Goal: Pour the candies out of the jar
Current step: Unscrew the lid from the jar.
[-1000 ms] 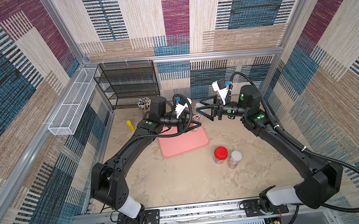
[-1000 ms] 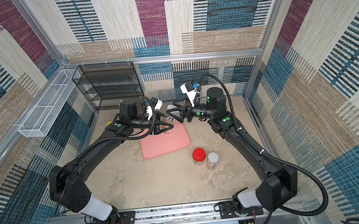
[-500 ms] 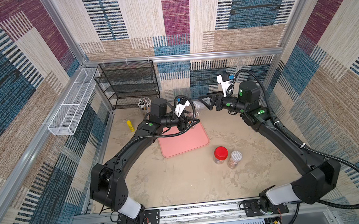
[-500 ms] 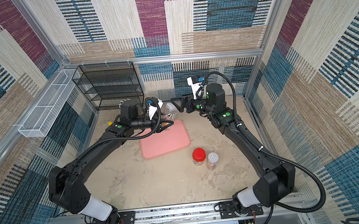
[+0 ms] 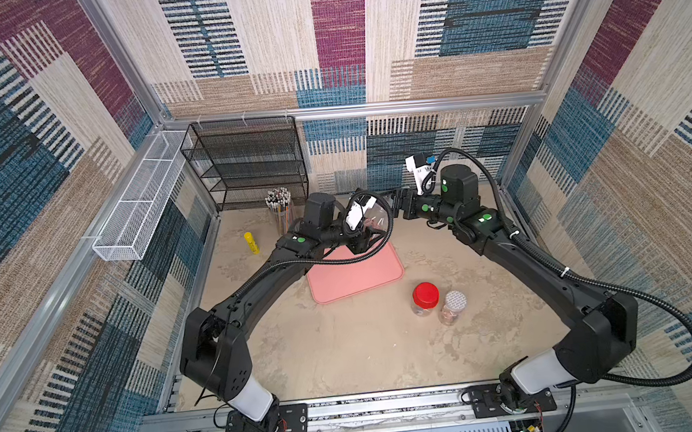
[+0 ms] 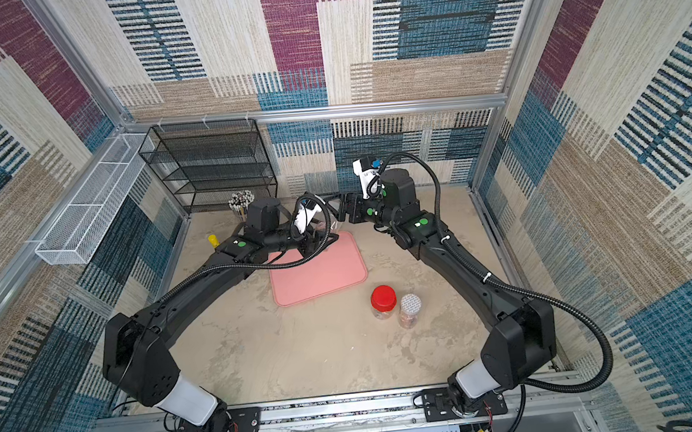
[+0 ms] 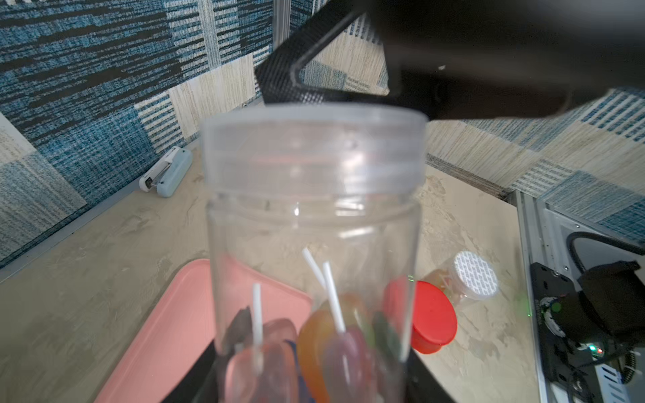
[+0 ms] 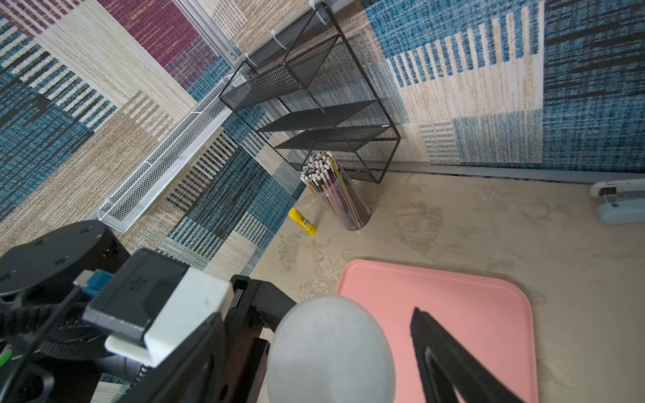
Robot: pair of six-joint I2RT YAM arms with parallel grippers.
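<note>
Left gripper [image 5: 367, 235] clamps jar [image 7: 314, 244] above the tray's [image 5: 357, 276] far edge, candies [image 7: 331, 335] inside. Right gripper [image 5: 385, 204] jaws are apart, astride the lid [image 8: 330, 349]. I'd worry an off-centre close twists the jar loose.

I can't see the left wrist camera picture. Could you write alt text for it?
A clear jar with its lid on fills the frame, a few candies on white sticks at its base, and the right tool poised at the lid. Behind lie a pink tray, a red-lidded jar, a foil-topped jar and a pale blue stapler.
</note>
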